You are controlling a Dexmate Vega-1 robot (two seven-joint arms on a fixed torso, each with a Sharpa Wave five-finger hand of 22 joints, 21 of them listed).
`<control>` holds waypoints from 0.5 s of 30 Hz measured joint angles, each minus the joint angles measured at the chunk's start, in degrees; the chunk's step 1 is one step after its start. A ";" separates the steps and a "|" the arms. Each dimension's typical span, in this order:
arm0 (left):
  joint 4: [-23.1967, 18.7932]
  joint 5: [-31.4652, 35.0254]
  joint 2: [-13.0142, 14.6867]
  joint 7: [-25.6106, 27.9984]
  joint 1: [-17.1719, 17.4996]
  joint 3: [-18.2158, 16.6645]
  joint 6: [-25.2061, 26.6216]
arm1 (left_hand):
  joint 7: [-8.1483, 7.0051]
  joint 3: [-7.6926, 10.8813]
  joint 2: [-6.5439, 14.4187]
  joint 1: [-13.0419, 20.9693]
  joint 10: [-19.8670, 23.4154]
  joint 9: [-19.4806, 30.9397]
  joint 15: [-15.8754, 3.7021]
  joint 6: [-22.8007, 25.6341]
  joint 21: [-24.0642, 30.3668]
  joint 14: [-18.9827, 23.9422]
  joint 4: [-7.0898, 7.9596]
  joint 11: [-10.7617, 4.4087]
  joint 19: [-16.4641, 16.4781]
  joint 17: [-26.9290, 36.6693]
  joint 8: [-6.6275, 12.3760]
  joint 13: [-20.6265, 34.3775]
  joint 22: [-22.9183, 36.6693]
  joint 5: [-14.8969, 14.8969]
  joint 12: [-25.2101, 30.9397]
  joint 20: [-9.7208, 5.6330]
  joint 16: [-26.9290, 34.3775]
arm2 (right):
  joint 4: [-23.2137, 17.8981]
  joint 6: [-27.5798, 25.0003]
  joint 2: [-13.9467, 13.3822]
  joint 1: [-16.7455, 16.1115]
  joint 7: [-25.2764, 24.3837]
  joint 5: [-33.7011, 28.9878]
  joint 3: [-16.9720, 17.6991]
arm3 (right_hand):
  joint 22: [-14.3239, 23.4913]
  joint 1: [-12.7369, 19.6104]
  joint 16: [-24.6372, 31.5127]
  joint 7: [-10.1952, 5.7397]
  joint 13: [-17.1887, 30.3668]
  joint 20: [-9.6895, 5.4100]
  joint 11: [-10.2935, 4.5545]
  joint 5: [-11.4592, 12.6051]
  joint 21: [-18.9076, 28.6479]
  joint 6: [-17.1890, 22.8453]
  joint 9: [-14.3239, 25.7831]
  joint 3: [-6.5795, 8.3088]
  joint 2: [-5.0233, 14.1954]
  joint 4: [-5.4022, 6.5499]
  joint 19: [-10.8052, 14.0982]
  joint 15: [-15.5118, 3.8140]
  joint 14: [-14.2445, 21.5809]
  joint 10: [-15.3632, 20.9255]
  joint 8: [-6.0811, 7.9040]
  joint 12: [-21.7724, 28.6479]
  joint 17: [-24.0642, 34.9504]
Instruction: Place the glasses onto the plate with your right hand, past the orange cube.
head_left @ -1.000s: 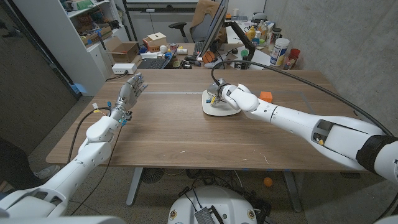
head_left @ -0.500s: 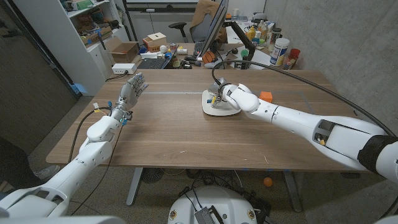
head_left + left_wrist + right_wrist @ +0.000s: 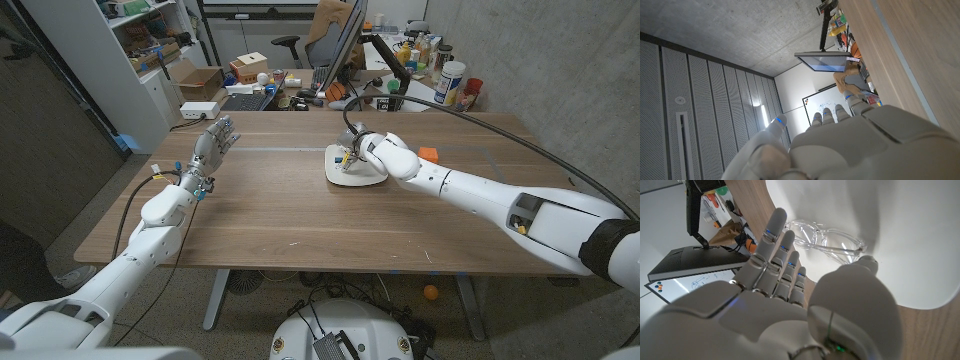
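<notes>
Head view showed the right robot hand (image 3: 372, 152) over the white plate (image 3: 352, 177) at the far middle of the tabletop (image 3: 300, 210), its arm reaching in from the near right corner. An orange cube (image 3: 428, 155) sat just beside that arm, to the right of the plate and apart from it.

From the right wrist view, the clear glasses (image 3: 825, 241) lay on the plate (image 3: 920, 245). The right robot hand (image 3: 790, 285) had its fingers (image 3: 774, 232) extended and close together above the frames, the thumb standing off to one side. Nothing was gripped; the glasses lay free of the fingers, though whether a fingertip touched the frame could not be told.

Left robot hand (image 3: 212, 145) was held up over the left part of the tabletop, fingers straight and slightly spread, palm upright, holding nothing. Left wrist view gave the palm side of that hand (image 3: 840, 145) with fingertips pointing toward the room beyond.

Behind the tabletop stood a monitor (image 3: 343, 40), a cardboard box (image 3: 197, 80), shelving (image 3: 140, 40) at the left, and assorted bottles (image 3: 450, 82) at the far right.
</notes>
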 measured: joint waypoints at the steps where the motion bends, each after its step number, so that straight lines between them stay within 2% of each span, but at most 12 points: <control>1: 0.00 0.00 0.00 0.00 0.00 0.00 0.00 | 0.00 0.00 0.00 0.00 0.00 0.00 0.00 0.00 0.00 0.00 0.00 0.00 0.21 0.00 0.00 0.00 0.00 0.00 0.00 0.21 0.00 | -0.14 -0.03 -0.06 -0.04 0.01 -0.01 0.14 | -0.15 -0.59 0.00 0.00 -0.23 0.50 0.00 0.00 -0.39 0.00 0.00 0.00 0.11 0.00 -0.08 0.21 -0.33 0.00 0.00 -0.22 -0.23; 6: -0.02 0.02 -0.02 0.08 -0.01 0.03 0.00 | 0.00 0.00 0.00 0.00 0.00 0.00 0.00 0.00 0.00 0.00 0.00 0.00 0.19 0.00 0.00 0.00 0.00 0.00 0.00 0.19 0.00 | -0.66 -0.11 -0.24 -0.14 0.01 -0.01 0.71 | -0.29 -1.05 0.00 0.21 -0.79 1.34 0.31 -0.49 -1.20 -0.20 0.00 0.00 0.12 0.00 -0.94 0.40 -1.15 -0.31 0.00 -0.77 -0.85; 10: -0.07 0.04 -0.03 0.15 -0.01 0.04 0.00 | 0.00 0.00 0.00 0.00 0.00 0.00 0.00 0.00 0.00 0.00 0.00 0.00 0.19 0.00 0.00 0.00 0.00 0.00 0.00 0.19 0.00 | -0.92 -0.13 -0.29 -0.23 0.00 -0.01 1.02 | -0.29 -1.90 0.00 0.21 -1.45 2.89 0.31 -0.77 -2.70 -0.20 0.01 0.14 0.98 0.14 -2.49 0.65 -2.71 -0.31 0.00 -2.00 -1.66; 13: -0.16 0.05 -0.03 0.18 -0.02 0.06 0.00 | 0.00 0.00 0.00 0.00 0.00 0.00 0.00 0.00 0.00 0.00 0.00 0.00 0.19 0.00 0.00 0.00 0.00 0.00 0.00 0.19 0.00 | -1.22 -0.22 -0.34 -0.31 -0.16 -0.02 1.37 | -0.29 -2.88 0.00 0.20 -2.33 4.61 0.31 -1.23 -4.80 -0.20 0.01 0.17 1.45 0.16 -4.72 0.89 -4.97 -0.55 0.00 -3.23 -2.70; 15: -0.22 0.07 -0.03 0.20 -0.02 0.07 0.00 | 0.00 0.00 0.00 0.00 0.00 0.00 0.00 0.00 0.00 0.00 0.00 0.00 0.19 0.00 0.00 0.00 0.00 0.00 0.00 0.18 0.00 | -1.41 -0.33 -0.41 -0.38 -0.25 -0.04 1.52 | -0.29 -3.93 0.00 0.41 -3.05 5.71 0.19 -1.82 -6.72 -0.40 0.01 0.40 2.41 0.40 -7.24 1.10 -6.96 -1.28 0.00 -4.47 -3.66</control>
